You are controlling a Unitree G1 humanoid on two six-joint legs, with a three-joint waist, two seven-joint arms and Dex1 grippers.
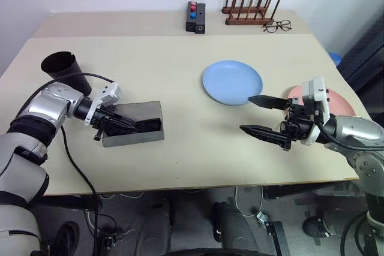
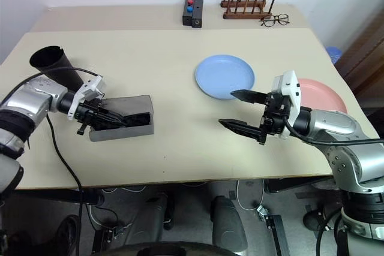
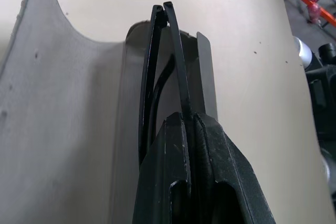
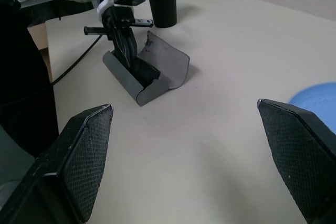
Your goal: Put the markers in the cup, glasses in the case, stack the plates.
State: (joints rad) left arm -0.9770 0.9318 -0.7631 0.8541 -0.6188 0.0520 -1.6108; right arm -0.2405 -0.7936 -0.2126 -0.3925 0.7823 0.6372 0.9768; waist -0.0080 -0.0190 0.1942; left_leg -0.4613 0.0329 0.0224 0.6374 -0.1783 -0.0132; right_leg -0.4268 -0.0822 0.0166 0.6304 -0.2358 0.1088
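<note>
Lighting: even, diffuse indoor light from overhead; bright throughout, with no hard glare on the desk (image 1: 180, 148). Shadows: soft and short, one directly under the open case (image 4: 157, 74), another faint beneath the right gripper (image 1: 264, 115) fingers (image 1: 261, 99). Focus: both eye views sharp from front edge to back wall. Left wrist view: the black fingers (image 3: 168, 177) and the sunglasses (image 3: 157, 66) pinched between them read dark, with little surface detail; grey fabric beside them is mildly soft. Right wrist view: near fingers (image 4: 86, 153) slightly blurred, mesh texture still legible; far background softens.
</note>
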